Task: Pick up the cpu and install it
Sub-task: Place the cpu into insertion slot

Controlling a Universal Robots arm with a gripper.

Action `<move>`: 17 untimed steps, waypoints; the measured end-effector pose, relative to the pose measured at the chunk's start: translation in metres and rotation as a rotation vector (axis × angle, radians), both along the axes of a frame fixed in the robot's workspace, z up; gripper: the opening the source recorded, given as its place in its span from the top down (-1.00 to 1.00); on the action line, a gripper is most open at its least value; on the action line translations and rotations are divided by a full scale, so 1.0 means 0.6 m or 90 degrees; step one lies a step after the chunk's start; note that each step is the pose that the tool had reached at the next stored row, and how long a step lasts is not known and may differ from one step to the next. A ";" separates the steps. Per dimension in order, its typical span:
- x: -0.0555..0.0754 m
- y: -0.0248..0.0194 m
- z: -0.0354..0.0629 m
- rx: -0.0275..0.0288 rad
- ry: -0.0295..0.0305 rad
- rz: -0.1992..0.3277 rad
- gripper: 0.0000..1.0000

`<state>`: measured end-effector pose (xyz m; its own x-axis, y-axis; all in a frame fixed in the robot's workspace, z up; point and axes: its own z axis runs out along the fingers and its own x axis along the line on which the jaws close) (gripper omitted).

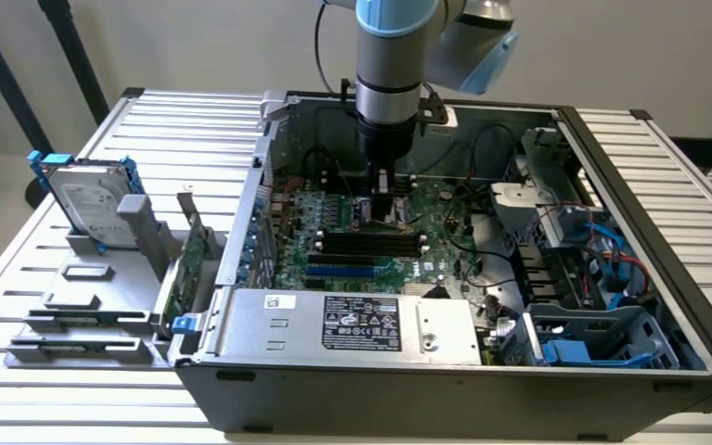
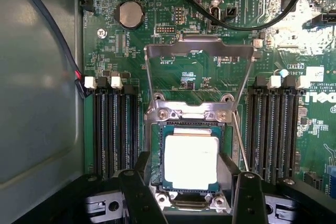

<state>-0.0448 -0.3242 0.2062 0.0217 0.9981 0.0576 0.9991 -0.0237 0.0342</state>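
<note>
Tool (image 2: 192,190) released, jaws spread either side of cpu (image 2: 190,162), cpu lying in socket (image 2: 189,112), load plate (image 2: 199,50) raised, motherboard (image 2: 173,3) inside computer case (image 1: 455,399)

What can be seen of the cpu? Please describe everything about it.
The cpu is a small flat square chip with a plain silvery metal top and a thin green edge. It lies flat in its socket on the green board, with the metal retaining frame raised. The open end effector straddles it, not gripping.
</note>
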 end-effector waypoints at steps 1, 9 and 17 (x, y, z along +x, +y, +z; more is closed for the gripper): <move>-0.001 0.0000 0.001 0.0004 0.0000 0.000 -0.25; -0.017 0.0000 0.013 0.0031 0.0008 0.000 -0.07; -0.042 0.0000 0.026 0.0040 0.0021 0.000 0.64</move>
